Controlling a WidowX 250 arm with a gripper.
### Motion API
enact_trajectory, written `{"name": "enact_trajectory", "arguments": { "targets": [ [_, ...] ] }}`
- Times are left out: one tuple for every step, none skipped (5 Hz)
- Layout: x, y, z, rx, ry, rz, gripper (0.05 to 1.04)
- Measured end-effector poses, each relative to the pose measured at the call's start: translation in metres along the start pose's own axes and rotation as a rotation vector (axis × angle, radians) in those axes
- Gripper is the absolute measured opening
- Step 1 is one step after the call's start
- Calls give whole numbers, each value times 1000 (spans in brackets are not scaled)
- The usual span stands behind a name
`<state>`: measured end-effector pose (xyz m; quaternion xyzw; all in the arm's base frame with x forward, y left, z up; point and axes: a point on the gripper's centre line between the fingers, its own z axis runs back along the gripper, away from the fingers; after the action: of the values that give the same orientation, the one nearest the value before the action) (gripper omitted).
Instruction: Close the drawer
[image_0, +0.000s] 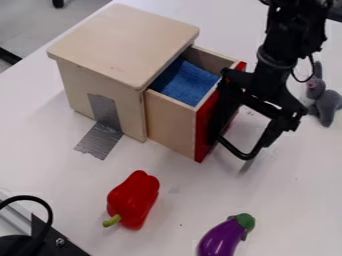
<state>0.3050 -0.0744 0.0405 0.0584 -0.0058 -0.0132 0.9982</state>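
My gripper (232, 145) stands open, low over the table at the right side of the drawer's red front (206, 127). One of its fingers lies along that front and hides part of it; whether they touch is hard to tell. The drawer (170, 120) is pulled out of the light wooden box (100, 82), its side wall and part of its inside showing. A blue cloth (186, 82) lies inside the drawer.
A red toy pepper (133, 200) and a purple toy eggplant (224, 239) lie nearer the camera. A grey plush toy (325, 100) is at the right edge. Grey tape (101, 140) runs from the box onto the white table (60, 170). Black equipment (50, 242) occupies the lower left corner.
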Motion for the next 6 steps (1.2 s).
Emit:
{"name": "enact_trajectory", "arguments": {
  "targets": [
    [4,-3,-6,2,8,3,695],
    [-4,-6,-37,15,90,-6,399],
    [-3,-4,-34,14,102,0,172],
    [0,-7,-35,4,101,11,127],
    [0,-5,-35,3,109,19,123],
    [4,8,-34,2,117,62,123]
  ]
}}
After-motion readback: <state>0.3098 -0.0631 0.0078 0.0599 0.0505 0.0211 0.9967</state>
